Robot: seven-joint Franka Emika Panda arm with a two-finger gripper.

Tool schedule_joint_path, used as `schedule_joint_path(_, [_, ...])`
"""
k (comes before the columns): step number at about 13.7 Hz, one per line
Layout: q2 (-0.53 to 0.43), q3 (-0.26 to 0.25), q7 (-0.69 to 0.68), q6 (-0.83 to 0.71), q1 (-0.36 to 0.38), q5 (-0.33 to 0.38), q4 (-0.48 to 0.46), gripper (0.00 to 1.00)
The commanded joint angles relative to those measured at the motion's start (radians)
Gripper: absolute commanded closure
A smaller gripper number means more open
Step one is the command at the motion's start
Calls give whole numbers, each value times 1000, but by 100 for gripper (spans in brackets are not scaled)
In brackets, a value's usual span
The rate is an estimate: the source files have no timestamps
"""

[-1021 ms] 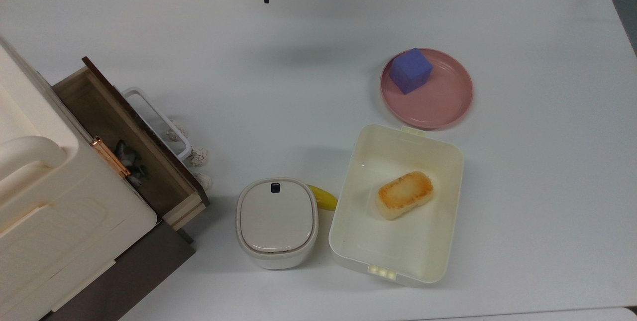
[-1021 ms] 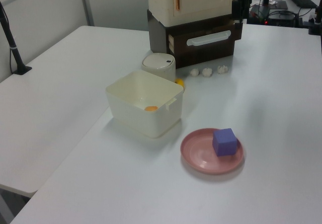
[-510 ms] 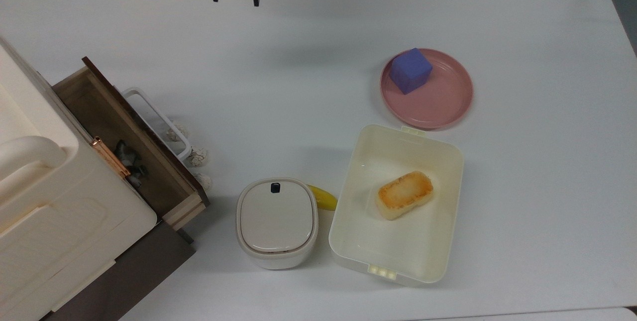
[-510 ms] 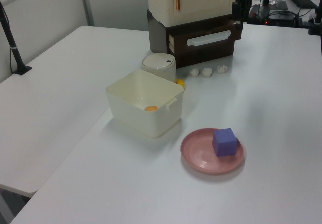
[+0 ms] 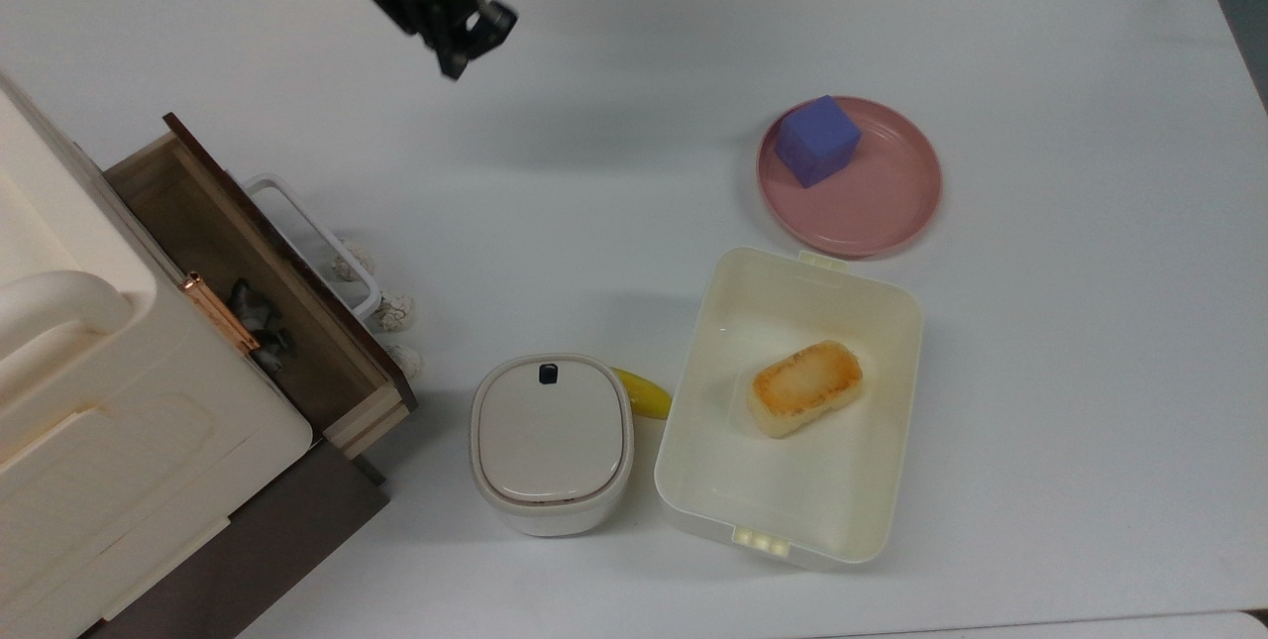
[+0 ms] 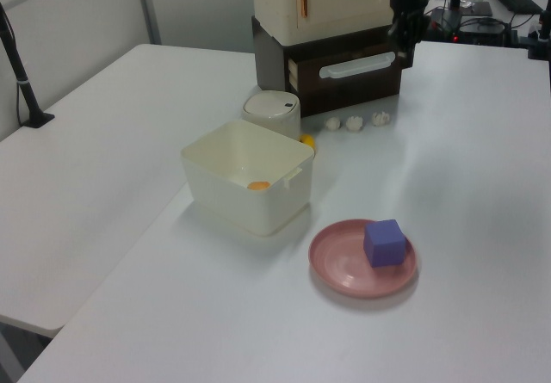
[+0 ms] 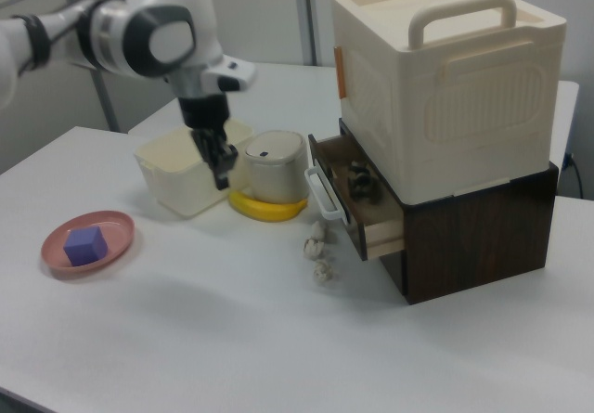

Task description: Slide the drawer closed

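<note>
The pincer [image 5: 454, 64] hangs above the white bench [image 5: 614, 173], holding nothing; its fingers are closed together. The drawer [image 5: 263, 287] stands well apart from it, at the top view's left, pulled open from under a cream box [image 7: 445, 79], its white handle [image 7: 320, 193] facing the bench. Three small white lumps [image 5: 393, 312] lie just beside the handle, with small dark objects [image 5: 260, 322] inside the drawer.

Broad white table [image 5: 634, 124] (evenly lit), grey partition wall [image 6: 189, 4] behind.
</note>
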Motion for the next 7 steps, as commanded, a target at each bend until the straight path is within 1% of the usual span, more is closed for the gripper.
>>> schedule_joint_path(1, [72,-42,133,147,6,18,-27,98])
schedule_joint_path(2, [90,-62,151,190,8,18,-27,98])
schedule_joint_path(3, [109,-71,158,216,9,18,-24,98])
schedule_joint_path(5, [172,-79,179,296,6,10,4,98])
schedule_joint_path(7, [225,-107,196,365,3,7,41,98])
